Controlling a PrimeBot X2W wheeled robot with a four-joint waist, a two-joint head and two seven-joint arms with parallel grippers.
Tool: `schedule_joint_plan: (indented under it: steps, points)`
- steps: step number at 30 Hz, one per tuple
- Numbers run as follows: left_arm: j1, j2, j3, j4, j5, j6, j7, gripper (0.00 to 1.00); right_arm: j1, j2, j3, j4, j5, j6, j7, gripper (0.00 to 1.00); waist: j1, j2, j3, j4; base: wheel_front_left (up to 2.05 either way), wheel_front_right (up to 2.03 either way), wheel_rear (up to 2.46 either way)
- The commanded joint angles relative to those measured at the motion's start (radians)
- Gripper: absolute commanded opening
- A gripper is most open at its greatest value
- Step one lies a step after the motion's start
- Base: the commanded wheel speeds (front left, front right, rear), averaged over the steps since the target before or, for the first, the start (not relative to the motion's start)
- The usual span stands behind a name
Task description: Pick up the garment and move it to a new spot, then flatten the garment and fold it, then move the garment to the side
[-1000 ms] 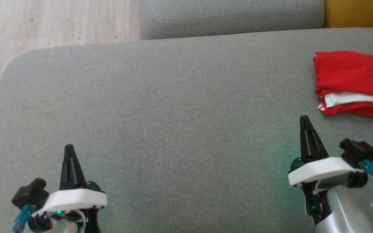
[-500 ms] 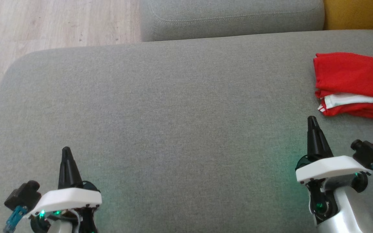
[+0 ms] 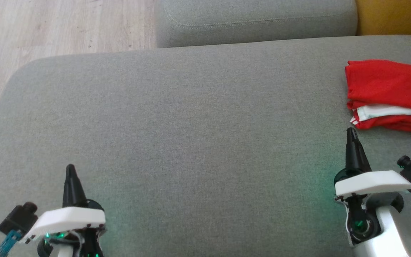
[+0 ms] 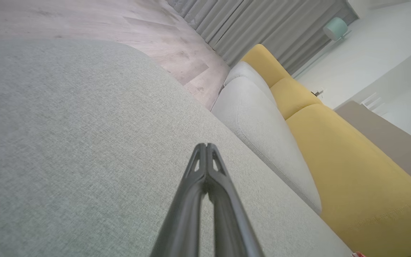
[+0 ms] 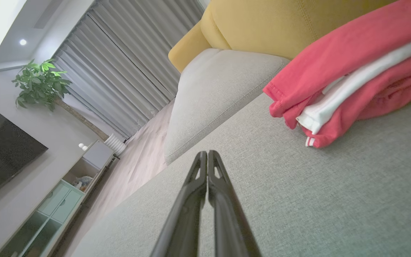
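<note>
Two grippers, one garment.

Head view: my left gripper [image 3: 70, 170] at lower left, jaws pressed together, holding nothing; my right gripper [image 3: 351, 134] at lower right, jaws likewise closed, holding nothing. Red-and-white garment [image 3: 384, 84] lies folded at far right on the grey sofa seat [image 3: 191, 117], near my right gripper's tip.

Left wrist view: jaws closed above the seat; yellow cushion [image 4: 351, 171] to the right.

Right wrist view: jaws closed; the folded garment rests on the seat, ahead and to the right, apart from them.
</note>
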Motion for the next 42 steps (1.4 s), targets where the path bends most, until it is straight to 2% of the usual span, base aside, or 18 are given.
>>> schedule_joint_plan:
  steps: [1,42]
  points:
    - [-0.035,0.004,0.026,-0.034,-0.028,-0.007,0.011,0.00,-0.017,-0.005,-0.003,-0.042,0.034,0.003,0.008,0.00,0.0000,0.0000,-0.001,0.000,0.00,0.00,0.00]
    - [-0.035,0.006,0.080,-0.040,-0.412,-0.059,0.129,0.00,0.025,-0.004,-0.068,-0.090,0.490,0.005,0.122,0.00,-0.0001,0.0000,-0.024,0.006,0.00,0.00,0.00]
